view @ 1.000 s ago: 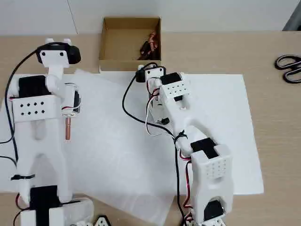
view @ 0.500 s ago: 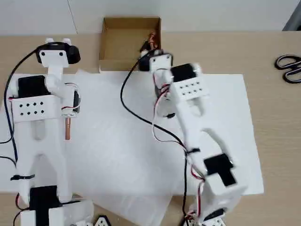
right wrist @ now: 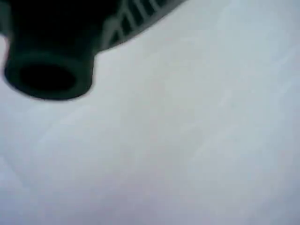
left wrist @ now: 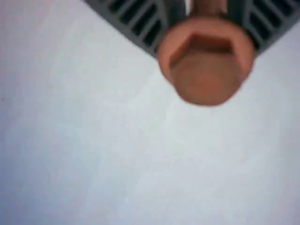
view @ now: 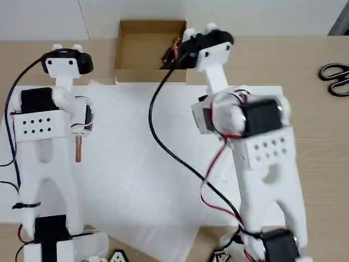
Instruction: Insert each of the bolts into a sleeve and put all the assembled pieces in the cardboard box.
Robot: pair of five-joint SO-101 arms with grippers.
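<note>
The left fingers (left wrist: pixel 126 16) pinch a bolt (view: pixel 79 150), its long axis 12-to-6 in the high view, above the paper (view: pixel 136 164). The right fingers (right wrist: pixel 136 16) pinch a sleeve (right wrist: pixel 47 70) above the paper on the near side of the box (view: pixel 136 52), at 3 o'clock from the bolt, well apart.

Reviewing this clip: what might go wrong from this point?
1. The right gripper holds a black sleeve whose opening looks empty, while that gripper is over the white paper, short of the cardboard box; released there, it would likely land on the paper unassembled.
2. The copper bolt sits in the left gripper, far off over the white paper, so mating needs a long realignment.
</note>
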